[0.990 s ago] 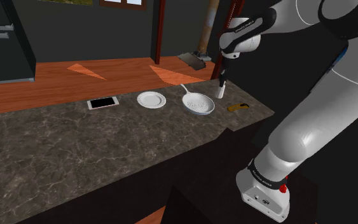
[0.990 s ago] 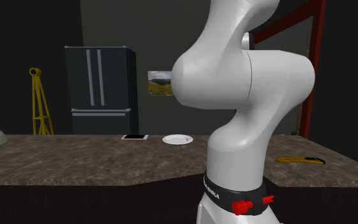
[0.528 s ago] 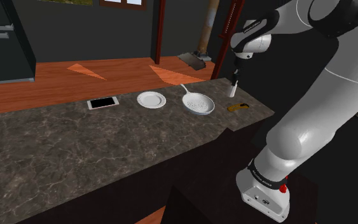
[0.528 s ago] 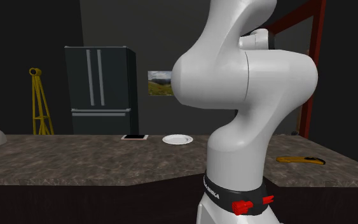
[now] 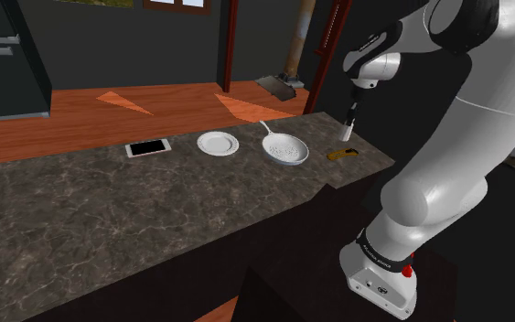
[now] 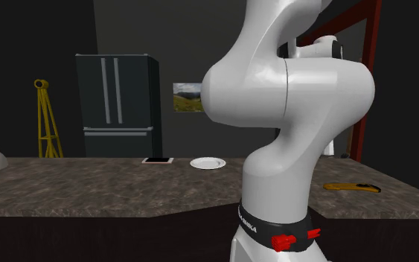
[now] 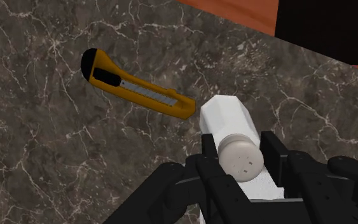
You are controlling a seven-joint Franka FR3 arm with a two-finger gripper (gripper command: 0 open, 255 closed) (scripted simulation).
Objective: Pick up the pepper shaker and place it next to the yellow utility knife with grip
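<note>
My black gripper [image 5: 350, 115] hangs over the right end of the dark marbled counter [image 5: 109, 201], shut on a white pepper shaker [image 5: 348, 132]. The shaker hangs upright, clear of the stone, just above and behind the yellow utility knife [image 5: 341, 153]. In the wrist view both fingers [image 7: 210, 160] clasp the shaker [image 7: 230, 124] just below its round perforated cap, with my gripper [image 7: 241, 160] centred on it. The knife [image 7: 136, 84] lies flat on the counter a short way past the shaker's base, its black grip end pointing away. In the second exterior view the knife [image 6: 351, 187] lies near the counter's right end.
A white perforated pan [image 5: 285, 148], a white plate [image 5: 218, 144] and a phone [image 5: 147, 147] lie in a row to the shoulder view's left of the knife. The counter edge [image 5: 374, 165] runs close behind the knife. A dark fridge [image 6: 118, 104] stands beyond the counter.
My gripper has carried the shaker toward the shoulder view's right, from beside the perforated pan to above the knife. Nothing on the counter has moved.
</note>
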